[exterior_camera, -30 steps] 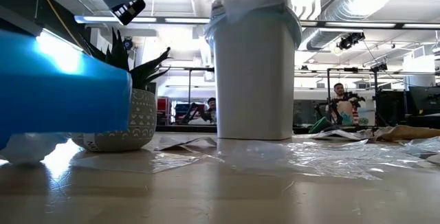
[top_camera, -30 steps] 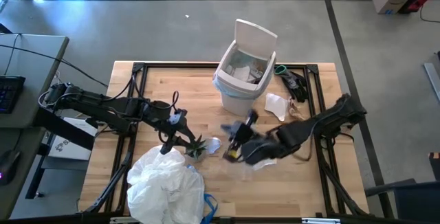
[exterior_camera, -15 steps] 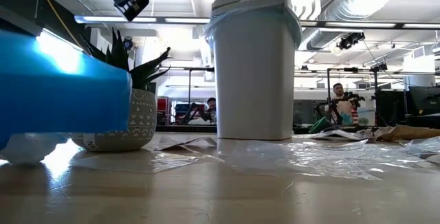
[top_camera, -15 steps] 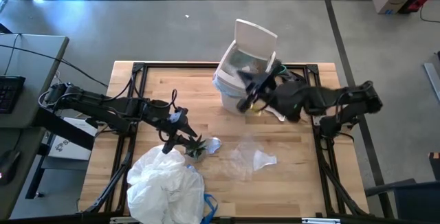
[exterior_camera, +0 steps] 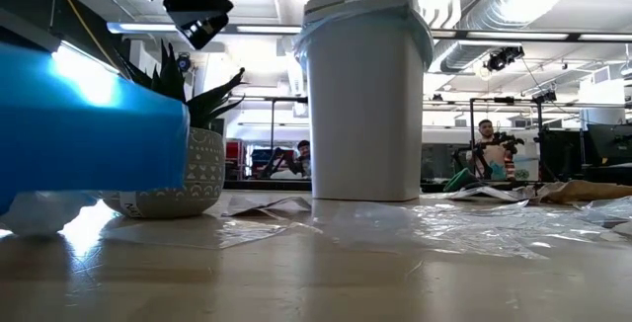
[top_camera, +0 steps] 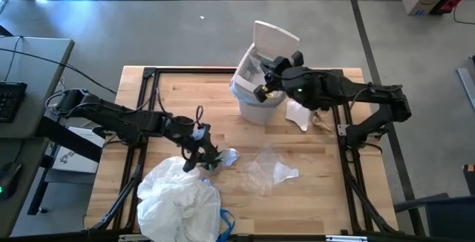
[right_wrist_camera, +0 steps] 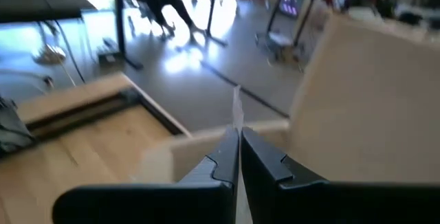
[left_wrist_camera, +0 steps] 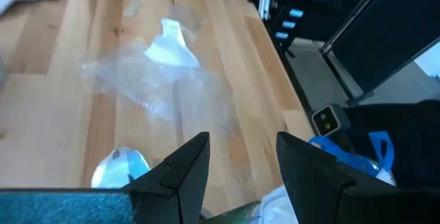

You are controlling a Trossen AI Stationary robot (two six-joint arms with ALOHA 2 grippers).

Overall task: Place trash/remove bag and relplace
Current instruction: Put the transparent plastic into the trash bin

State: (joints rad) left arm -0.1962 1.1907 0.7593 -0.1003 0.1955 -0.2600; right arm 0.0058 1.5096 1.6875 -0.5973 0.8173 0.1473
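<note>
- The right gripper (top_camera: 263,91), fingers pressed together on a thin clear scrap, hangs over the white bin (top_camera: 256,105) at upper centre.
- The left gripper (top_camera: 199,155), fingers apart and empty, hovers left of centre above the potted plant (top_camera: 214,160).
- Clear wrappers (top_camera: 261,174) lie mid-table; the bag (top_camera: 178,201) bulges at lower left.

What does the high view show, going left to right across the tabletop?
Big crumpled white plastic bag → small green potted plant → clear crinkled plastic wrapper → white paper scrap.
</note>
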